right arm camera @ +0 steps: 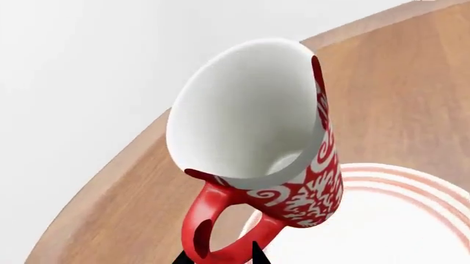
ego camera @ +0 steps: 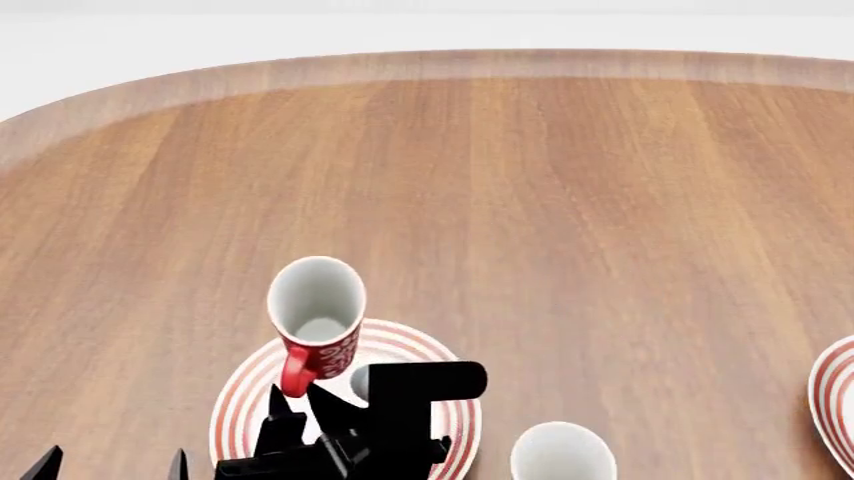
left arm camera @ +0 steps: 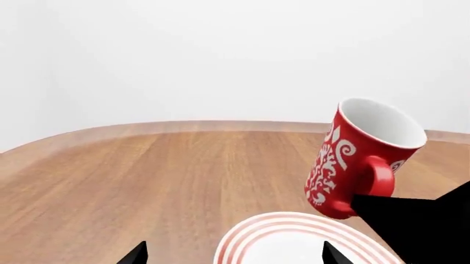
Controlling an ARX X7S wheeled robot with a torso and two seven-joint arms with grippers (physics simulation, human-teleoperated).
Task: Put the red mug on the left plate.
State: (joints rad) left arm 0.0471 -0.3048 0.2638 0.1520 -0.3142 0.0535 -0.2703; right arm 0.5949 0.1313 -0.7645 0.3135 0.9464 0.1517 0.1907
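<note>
The red mug [ego camera: 318, 322] with white scroll pattern is tilted over the far rim of the left plate [ego camera: 240, 405], a white plate with red rings. My right gripper [ego camera: 380, 415] is shut on the mug's red handle, which sits between its fingertips in the right wrist view [right arm camera: 220, 256]. The mug [right arm camera: 253, 137] shows its white inside there, with the plate [right arm camera: 397, 220] beneath. I cannot tell whether the mug's base touches the plate. My left gripper [left arm camera: 233, 256] is open and empty just before the plate [left arm camera: 294, 242], with the mug [left arm camera: 353, 159] beyond it. It shows at the head view's lower left [ego camera: 114, 468].
A plain white mug [ego camera: 562, 452] stands on the wooden table [ego camera: 561, 200] right of the left plate. The look-alike right plate [ego camera: 838, 400] is cut by the head view's right edge. The table's curved far edge runs along the top.
</note>
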